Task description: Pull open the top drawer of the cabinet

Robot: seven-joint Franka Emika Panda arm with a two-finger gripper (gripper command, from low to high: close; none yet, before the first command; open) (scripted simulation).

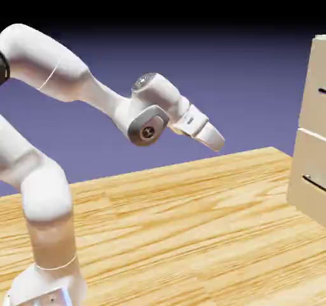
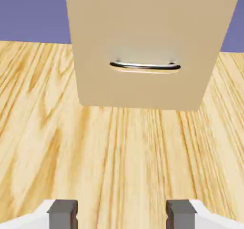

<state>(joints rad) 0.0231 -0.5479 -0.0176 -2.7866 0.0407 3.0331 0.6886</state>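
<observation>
At the exterior view's right edge, partly cut off, stands the cabinet [image 1: 309, 146] on the desk [image 1: 191, 215], w/ the top drawer [image 1: 316, 101] above a similar lower drawer [image 1: 307, 171]. Both look shut. The fingers [image 2: 122, 214] are well apart w/ nothing btwn them, & the hand is well short of the cabinet, angled down toward it.

Hand view mostly gets the lower drawer's front & its bar handle [image 2: 145, 66] (wrong one for this job), so the hand prob. needs to go up & level out before reaching in.

Best hold: the top drawer's own dark bar [image 1: 323, 91], near its middle, one finger either side, then a straight pull. Bar looks thin, hard & smooth, so it could slip if pinched off-centre. Drawer front looks stiff & flat, nothing to grip but the bar; weight can't be told, prob. moderate. Slow, even pull, as a skewed one might jam it.
</observation>
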